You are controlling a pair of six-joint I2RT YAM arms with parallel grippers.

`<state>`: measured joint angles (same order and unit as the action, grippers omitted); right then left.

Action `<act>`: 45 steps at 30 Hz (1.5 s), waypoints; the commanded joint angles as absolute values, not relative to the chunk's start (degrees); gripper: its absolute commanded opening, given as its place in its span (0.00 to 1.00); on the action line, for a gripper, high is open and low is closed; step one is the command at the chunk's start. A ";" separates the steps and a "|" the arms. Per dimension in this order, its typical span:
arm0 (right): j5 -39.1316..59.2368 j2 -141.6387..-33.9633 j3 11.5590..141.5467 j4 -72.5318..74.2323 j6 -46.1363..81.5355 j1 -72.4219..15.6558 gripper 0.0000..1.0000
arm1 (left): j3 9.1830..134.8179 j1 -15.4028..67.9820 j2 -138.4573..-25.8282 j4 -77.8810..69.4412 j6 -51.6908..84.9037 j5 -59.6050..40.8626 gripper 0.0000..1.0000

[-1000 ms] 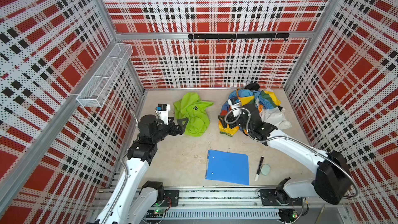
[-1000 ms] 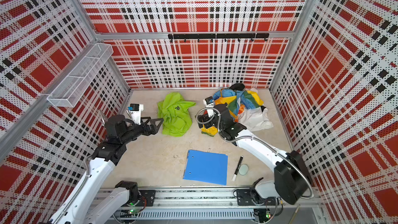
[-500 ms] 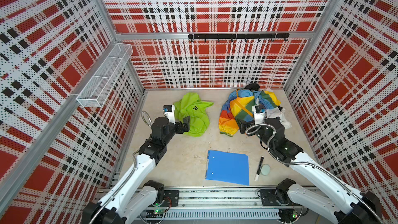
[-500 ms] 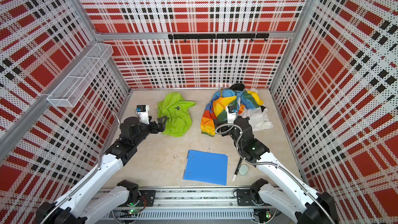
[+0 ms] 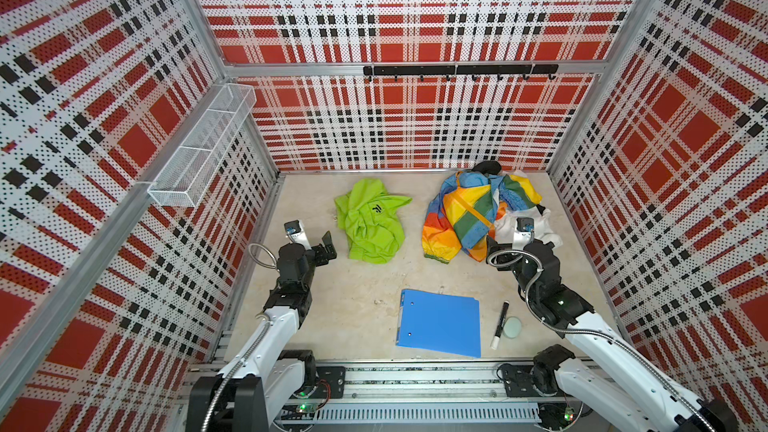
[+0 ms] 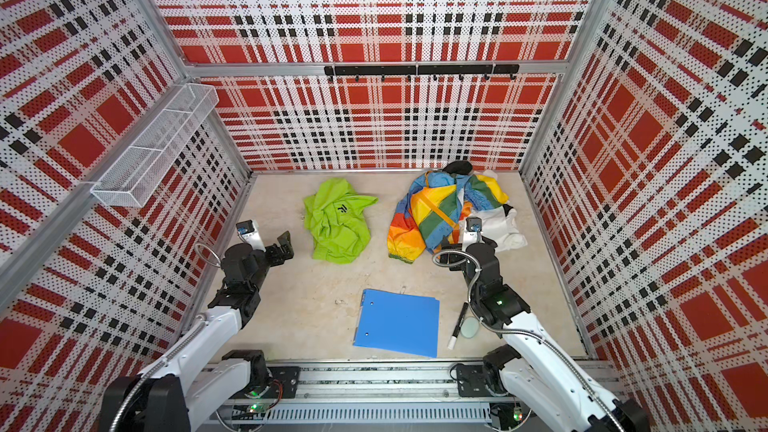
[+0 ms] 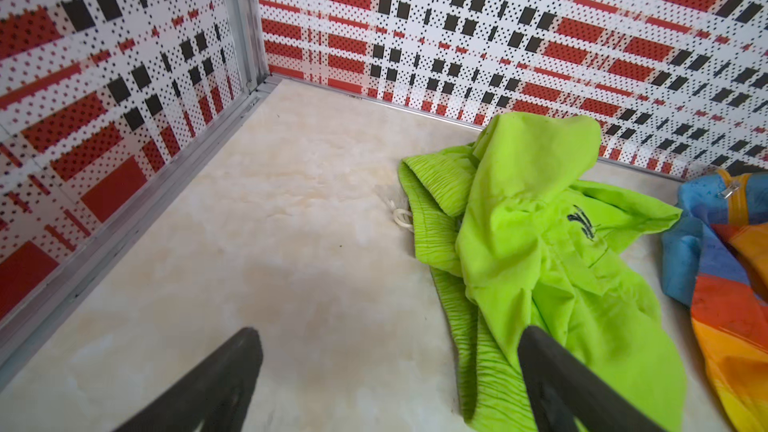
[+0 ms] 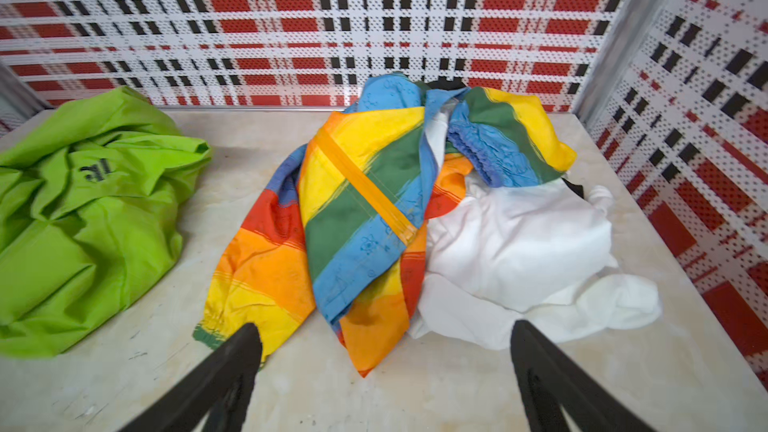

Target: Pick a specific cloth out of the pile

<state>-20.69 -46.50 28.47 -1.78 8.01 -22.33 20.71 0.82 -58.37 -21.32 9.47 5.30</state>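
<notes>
The crumpled lime green garment (image 5: 372, 222), black logo up, lies alone on the desk (image 5: 361, 284), clear of the rainbow-patchwork pile (image 5: 461, 214) to its right. The left gripper (image 7: 388, 334) hangs just beside it, jaws apart and empty. The right gripper (image 8: 384, 326) faces the pile, jaws apart. A blue folder (image 5: 440, 322) and marker (image 5: 500, 324) lie side by side.

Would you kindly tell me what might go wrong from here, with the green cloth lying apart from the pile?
The open left gripper sits beside the green cloth; a careless swing might snag its hem and drag it. The open right gripper faces the pile, and might catch a fold. The right arm hangs close to the marker and might knock it.
</notes>
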 commanded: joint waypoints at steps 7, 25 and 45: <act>-14.07 -46.78 21.60 13.62 4.68 -9.37 1.00 | 17.58 3.61 -75.01 -48.97 -2.15 8.17 0.99; -10.89 -73.38 15.09 52.17 1.39 -0.19 1.00 | 17.58 0.08 -90.07 -65.57 0.31 3.20 0.99; -7.70 -89.35 15.48 69.18 -1.13 -0.26 1.00 | 17.58 0.27 -90.22 -65.83 0.10 3.45 0.99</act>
